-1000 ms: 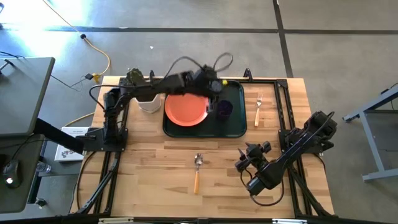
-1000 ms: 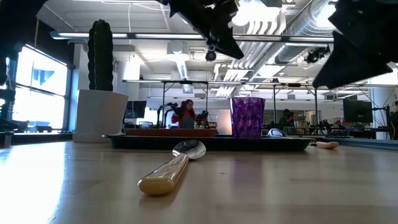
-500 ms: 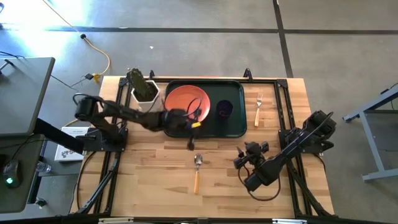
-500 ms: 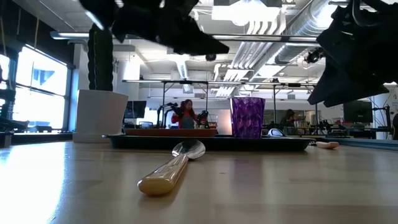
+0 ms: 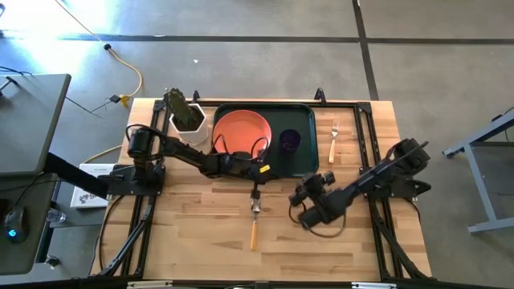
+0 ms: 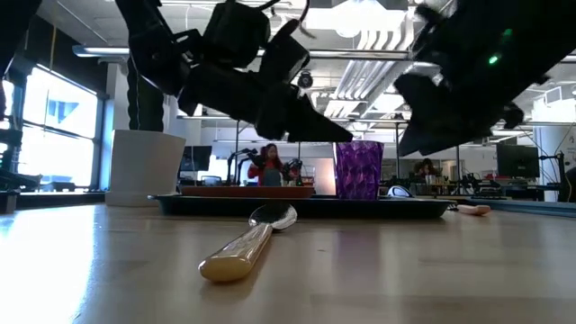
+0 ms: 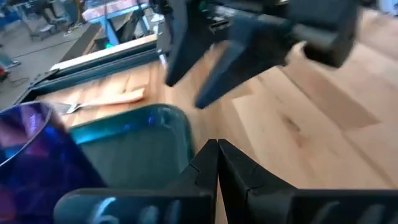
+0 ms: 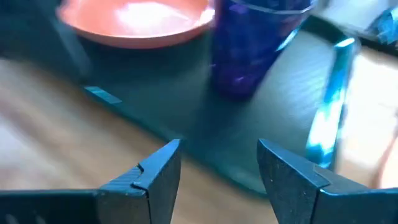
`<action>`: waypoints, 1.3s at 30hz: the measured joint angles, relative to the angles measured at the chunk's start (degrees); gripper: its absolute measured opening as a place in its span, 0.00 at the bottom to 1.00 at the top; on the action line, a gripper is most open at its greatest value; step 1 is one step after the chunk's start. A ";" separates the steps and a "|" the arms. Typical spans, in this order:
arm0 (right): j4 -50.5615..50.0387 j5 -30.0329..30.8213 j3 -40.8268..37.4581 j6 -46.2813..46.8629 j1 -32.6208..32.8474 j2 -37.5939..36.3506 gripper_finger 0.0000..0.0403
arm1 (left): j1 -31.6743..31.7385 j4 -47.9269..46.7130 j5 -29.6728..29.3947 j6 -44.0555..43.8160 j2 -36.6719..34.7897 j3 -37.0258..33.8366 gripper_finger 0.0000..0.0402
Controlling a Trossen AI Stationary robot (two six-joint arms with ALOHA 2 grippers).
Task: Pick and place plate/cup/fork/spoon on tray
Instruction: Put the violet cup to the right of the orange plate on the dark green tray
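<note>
So the plate (image 5: pixel 239 134) and the cup (image 5: pixel 290 140) are already sitting on the tray (image 5: pixel 303 164), plate at about 9 o'clock of the cup, and they don't look like they're touching. That leaves the cutlery. The spoon (image 5: pixel 254 221) is lying flat on the desk (image 5: pixel 193 233) at 6 o'clock of the tray, bowl pointing toward the tray, handle toward the near edge. The fork (image 5: pixel 333 140) is on the desk just off the tray's 3 o'clock side, tines at 12.

Left tool (image 5: pixel 255 191) hangs over the tray's near edge, just beyond the spoon's bowl end, fingers pressed together with nothing in them going by its wrist camera. Right tool (image 5: pixel 307 198) is at roughly 3 o'clock of the spoon, near but apart from it, fingers half open and empty, facing the tray.

My guess is the cup is up next. It should be light and totally rigid, so weight isn't the issue. The issue is it's smooth and probably slick. I'd grab across the orange handle near the neck, fingers either side, since the handle is thicker and less slippery than the bowl. Pinching the bowl probably just skates it away.
</note>
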 joint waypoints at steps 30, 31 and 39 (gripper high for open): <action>60.34 -18.44 -20.40 -47.82 -25.82 0.00 0.04 | -3.82 -41.19 -25.06 -11.17 -13.53 -0.26 0.00; 60.16 -18.10 -20.40 -48.20 -26.38 0.00 0.04 | -3.52 -41.74 -27.04 -11.57 -13.53 -0.27 0.00; 62.83 -19.04 -20.40 -53.40 -31.03 0.00 0.03 | -0.72 -46.75 -32.27 -14.82 -13.53 -0.28 0.00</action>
